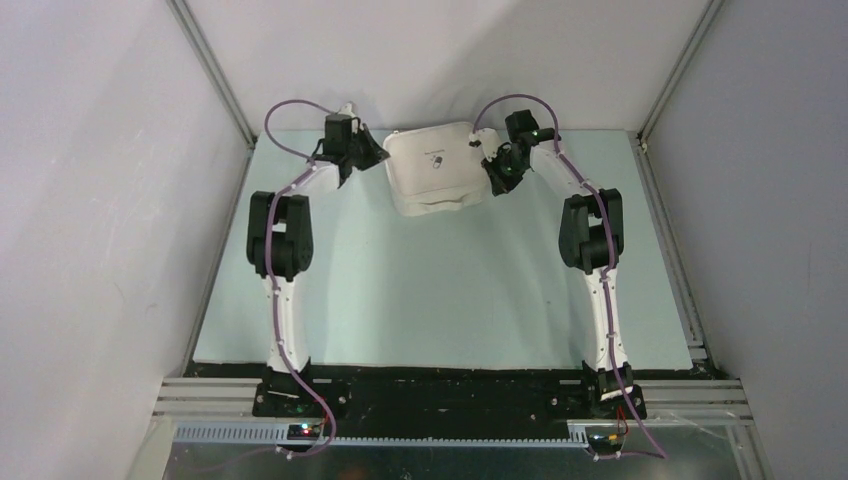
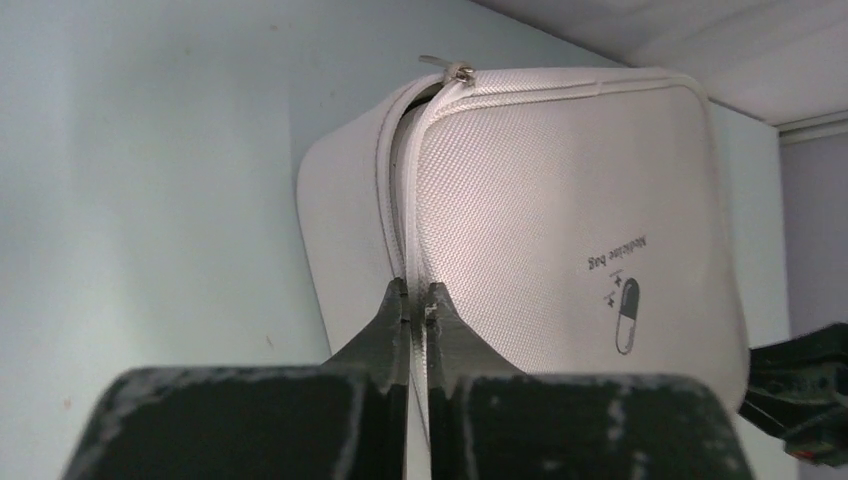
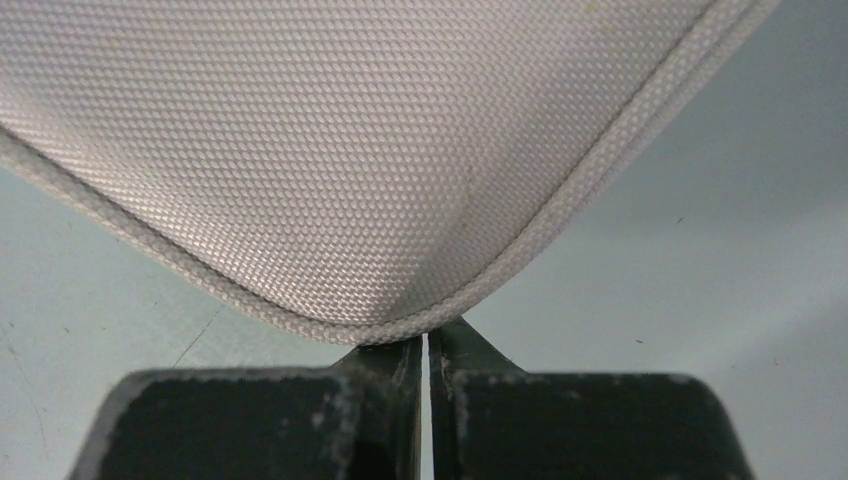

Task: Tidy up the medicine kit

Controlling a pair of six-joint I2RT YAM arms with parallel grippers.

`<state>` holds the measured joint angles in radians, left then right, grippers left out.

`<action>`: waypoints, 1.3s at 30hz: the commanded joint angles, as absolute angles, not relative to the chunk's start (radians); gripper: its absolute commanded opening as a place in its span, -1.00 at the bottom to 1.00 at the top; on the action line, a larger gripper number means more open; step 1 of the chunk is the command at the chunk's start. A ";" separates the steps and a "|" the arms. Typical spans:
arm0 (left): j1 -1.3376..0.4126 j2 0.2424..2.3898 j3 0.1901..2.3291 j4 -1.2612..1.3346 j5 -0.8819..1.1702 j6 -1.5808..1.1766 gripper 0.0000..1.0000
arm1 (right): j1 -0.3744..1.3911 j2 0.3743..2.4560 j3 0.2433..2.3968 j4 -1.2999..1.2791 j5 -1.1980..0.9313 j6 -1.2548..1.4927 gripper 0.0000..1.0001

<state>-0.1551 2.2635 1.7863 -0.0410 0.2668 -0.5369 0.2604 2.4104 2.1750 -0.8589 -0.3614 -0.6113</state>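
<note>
The medicine kit (image 1: pixel 435 165), a white rounded-square zip case with a small pill logo (image 2: pixel 627 315), lies at the far middle of the table, logo side up. Its zip is partly undone, with the pull (image 2: pixel 458 70) at the far corner. My left gripper (image 1: pixel 378 153) is at the kit's left side. In the left wrist view that gripper (image 2: pixel 417 298) is shut on the zip seam, which runs between its fingers. My right gripper (image 1: pixel 492 172) is at the kit's right side. It is shut, and its tips (image 3: pixel 428 338) sit against the kit's piped corner (image 3: pixel 400 325), partly hidden by it.
The kit rests on a pale green mat (image 1: pixel 440 290) close to the back wall (image 1: pixel 440 60). White side walls (image 1: pixel 100 200) and metal frame posts (image 1: pixel 215 75) close in the table. Both arm bases stand on the dark rail (image 1: pixel 450 390) at the near edge.
</note>
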 commanded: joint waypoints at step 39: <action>-0.476 1.557 1.126 -0.415 0.607 1.353 0.67 | 0.271 2.399 2.207 -0.992 -0.311 -0.701 -1.00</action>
